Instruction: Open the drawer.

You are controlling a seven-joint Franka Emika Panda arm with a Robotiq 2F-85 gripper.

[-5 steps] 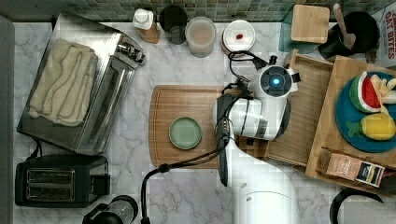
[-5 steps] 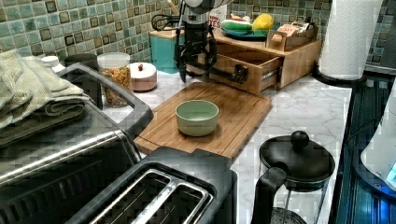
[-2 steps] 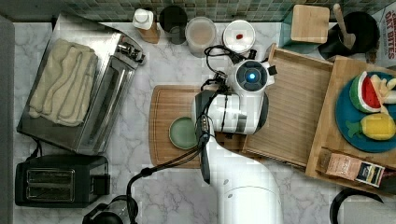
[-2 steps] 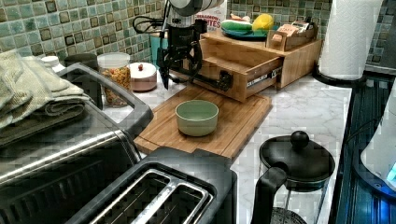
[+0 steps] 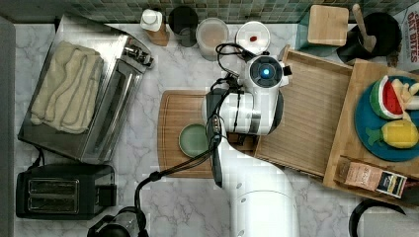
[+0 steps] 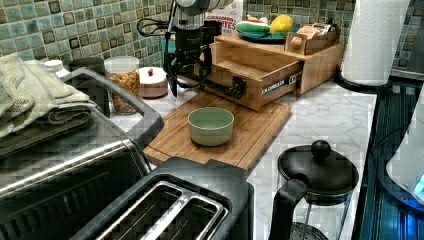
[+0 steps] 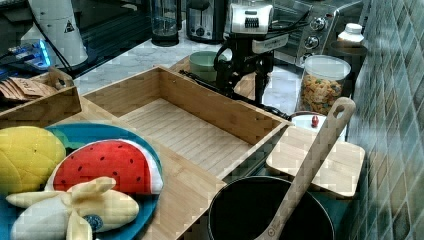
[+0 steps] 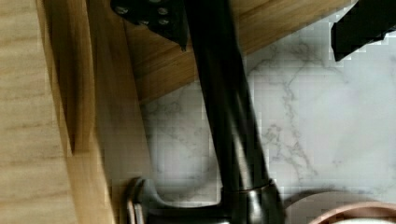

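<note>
The wide, shallow light-wood drawer (image 5: 309, 111) with its long black metal bar handle (image 8: 224, 107) is standing pulled well out of the low wooden cabinet (image 6: 320, 62), and in the top view we are seeing its grained plank bottom lying bare between raised rims. In the left view its front (image 6: 235, 90) is hanging over the far edge of the flat bamboo cutting board (image 6: 235, 132), just beyond the pale green round bowl (image 6: 210, 125) sitting on that board. We are seeing the white arm's black gripper (image 6: 187, 80) reaching down at the far end of the drawer front, and in the wrist view the bar is running between two dark fingers (image 8: 154, 16) that are standing apart, one close beside the bar, the other (image 8: 362, 25) well off it over the white marble counter (image 8: 317, 135); so we are reading the gripper as parted, not clamped on the handle. In the right view the gripper (image 7: 245, 75) is hanging just outside the drawer's front wall (image 7: 220, 107), near the clear jar of cereal (image 7: 322, 82). On top of the cabinet a blue round plate (image 5: 368, 128) is carrying a plush watermelon slice (image 5: 388, 98) and a yellow plush fruit (image 5: 400, 133).
</note>
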